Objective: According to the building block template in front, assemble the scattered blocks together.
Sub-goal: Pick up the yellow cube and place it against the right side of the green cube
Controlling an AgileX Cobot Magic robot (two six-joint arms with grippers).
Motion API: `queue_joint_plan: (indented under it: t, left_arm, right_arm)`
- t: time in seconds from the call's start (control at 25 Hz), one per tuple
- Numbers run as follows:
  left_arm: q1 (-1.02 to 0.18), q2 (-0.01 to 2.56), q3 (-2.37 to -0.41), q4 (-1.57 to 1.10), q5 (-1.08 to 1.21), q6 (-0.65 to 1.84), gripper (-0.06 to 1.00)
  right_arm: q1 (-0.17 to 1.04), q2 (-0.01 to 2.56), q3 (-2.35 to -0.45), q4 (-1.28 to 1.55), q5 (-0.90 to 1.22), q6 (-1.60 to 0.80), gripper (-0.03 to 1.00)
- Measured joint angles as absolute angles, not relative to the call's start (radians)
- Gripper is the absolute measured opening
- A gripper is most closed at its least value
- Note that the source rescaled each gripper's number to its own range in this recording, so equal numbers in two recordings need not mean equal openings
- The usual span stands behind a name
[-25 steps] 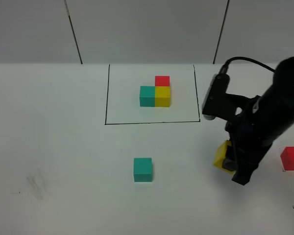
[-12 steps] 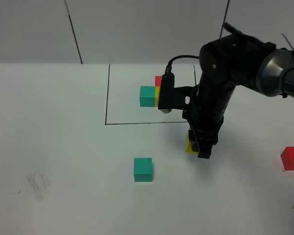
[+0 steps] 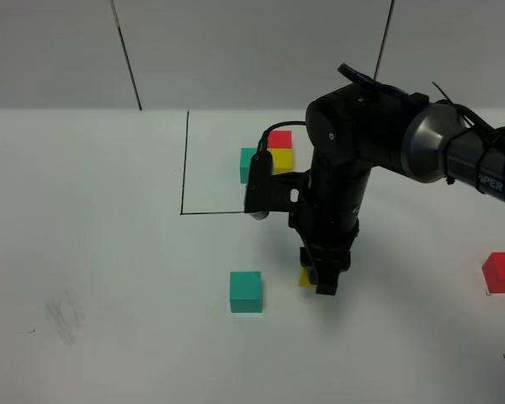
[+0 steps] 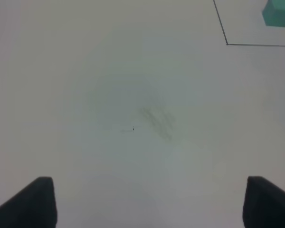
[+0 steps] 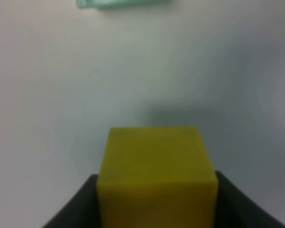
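Three loose cubes lie here: teal cube [image 3: 246, 292] left, red cube [image 3: 502, 273] at the right edge, yellow cube [image 5: 156, 183] clamped in the right claw [image 3: 324, 284]. One template [image 3: 269, 159] sits farther back. The left claw [image 4: 147, 204] gapes wide, empty.

The black right arm [image 3: 362, 143] comes in from the right side, bends at the elbow and drops so its wrist points straight down. The right hand [image 3: 324, 282] is clamped on a yellow cube [image 5: 156, 175], one finger on each side. The left hand [image 4: 152, 204] faces downward, its two fingers spread wide apart.
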State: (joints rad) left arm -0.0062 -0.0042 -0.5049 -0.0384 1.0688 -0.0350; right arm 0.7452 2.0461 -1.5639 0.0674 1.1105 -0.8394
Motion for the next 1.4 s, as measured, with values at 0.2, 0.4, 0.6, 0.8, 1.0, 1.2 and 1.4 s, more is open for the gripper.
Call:
queue_joint_plan:
  t: [0.2, 0.4, 0.6, 0.8, 1.0, 1.2, 1.4]
  left_arm:
    - [-0.006, -0.004, -0.505, -0.038, 1.069, -0.035, 0.95]
    - [-0.006, -0.004, -0.505, -0.038, 1.069, -0.034, 0.95]
    - [-0.006, -0.004, -0.505, -0.038, 1.069, -0.034, 0.95]
    - [-0.006, -0.004, -0.505, -0.038, 1.069, -0.034, 0.95]
    - [-0.006, -0.004, -0.505, -0.038, 1.069, -0.034, 0.95]
    - [-0.006, -0.004, -0.505, -0.038, 1.069, -0.034, 0.95]
    - [-0.006, -0.004, -0.505, -0.038, 1.069, -0.034, 0.95]
  right_arm:
    - [0.782, 2.048, -1.565, 0.069, 1.084, -0.741, 0.26]
    - [0.795, 2.068, -1.565, 0.057, 1.059, -0.721, 0.26]
    - [0.814, 2.074, -1.565, 0.056, 1.031, -0.779, 0.26]
    - [0.819, 2.087, -1.567, 0.055, 1.03, -0.824, 0.26]
    - [0.822, 2.099, -1.567, 0.056, 1.028, -0.86, 0.26]
    - [0.822, 2.123, -1.568, 0.058, 1.008, -0.878, 0.26]
    - [0.822, 2.129, -1.568, 0.064, 1.001, -0.879, 0.26]
